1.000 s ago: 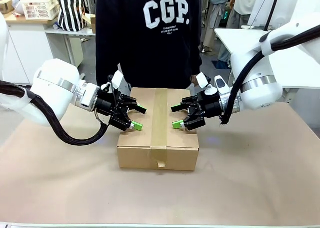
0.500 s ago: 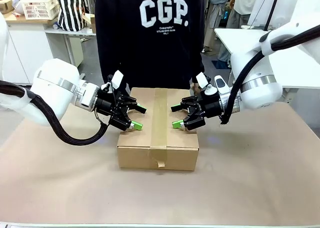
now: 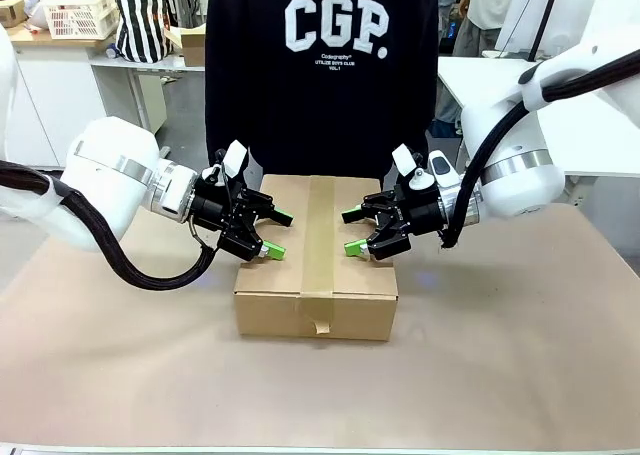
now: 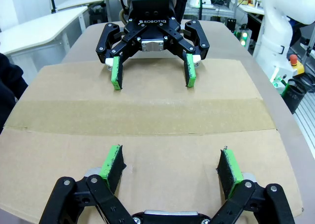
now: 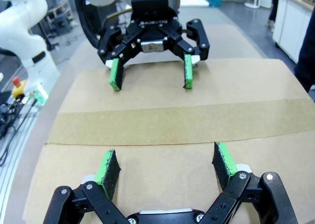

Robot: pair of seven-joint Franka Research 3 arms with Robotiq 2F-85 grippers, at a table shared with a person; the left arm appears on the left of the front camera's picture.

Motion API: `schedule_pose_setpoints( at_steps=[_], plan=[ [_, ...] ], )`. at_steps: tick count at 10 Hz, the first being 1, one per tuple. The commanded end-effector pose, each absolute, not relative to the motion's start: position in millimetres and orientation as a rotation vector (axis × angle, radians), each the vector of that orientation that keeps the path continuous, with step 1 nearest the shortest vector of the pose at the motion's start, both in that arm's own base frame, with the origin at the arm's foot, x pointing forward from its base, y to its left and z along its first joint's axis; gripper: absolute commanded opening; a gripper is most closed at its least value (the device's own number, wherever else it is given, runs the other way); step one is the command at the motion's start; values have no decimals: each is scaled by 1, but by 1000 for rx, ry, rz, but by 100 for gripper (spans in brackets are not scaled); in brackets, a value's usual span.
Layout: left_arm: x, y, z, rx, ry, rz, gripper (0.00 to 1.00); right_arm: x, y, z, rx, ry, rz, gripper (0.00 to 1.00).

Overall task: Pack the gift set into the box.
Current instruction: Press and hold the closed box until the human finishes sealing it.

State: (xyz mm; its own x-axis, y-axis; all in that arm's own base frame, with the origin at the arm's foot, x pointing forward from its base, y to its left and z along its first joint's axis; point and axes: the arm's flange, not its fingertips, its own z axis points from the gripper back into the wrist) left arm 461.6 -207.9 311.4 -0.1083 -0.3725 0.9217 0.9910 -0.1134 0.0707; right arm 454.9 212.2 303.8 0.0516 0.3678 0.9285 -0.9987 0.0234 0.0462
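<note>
We are judging the packing all but done: the box (image 3: 316,257), at centre frame, is sitting closed with tape (image 3: 319,237) running along its seam, the gift set presumably inside. Left of centre, our left gripper (image 3: 276,233) is hovering released above the lid; right of centre, our right gripper (image 3: 351,232) likewise. Since earlier, only the person (image 3: 320,70) behind is shifting rightward.

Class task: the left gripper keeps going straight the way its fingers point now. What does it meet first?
Most likely the right gripper, facing it across the taped box; the left gripper sits low over the lid, so it might scrape that first.
</note>
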Motion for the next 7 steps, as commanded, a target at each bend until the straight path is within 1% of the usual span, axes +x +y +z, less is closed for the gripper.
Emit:
schedule_pose_setpoints(
  at_steps=[1, 5, 6, 7],
  plan=[
    [461, -208, 310, -940, -930, -1501, 100, 454, 212, 302, 937, -896, 1318, 100],
    [462, -208, 311, -939, -932, -1506, 100, 455, 212, 304, 941, -900, 1318, 100],
    [458, -202, 331, -983, -842, -1446, 100, 452, 216, 320, 1014, -814, 1320, 100],
    [452, -185, 358, -1008, -810, -1426, 100, 446, 205, 346, 1101, -706, 1238, 100]
  ],
)
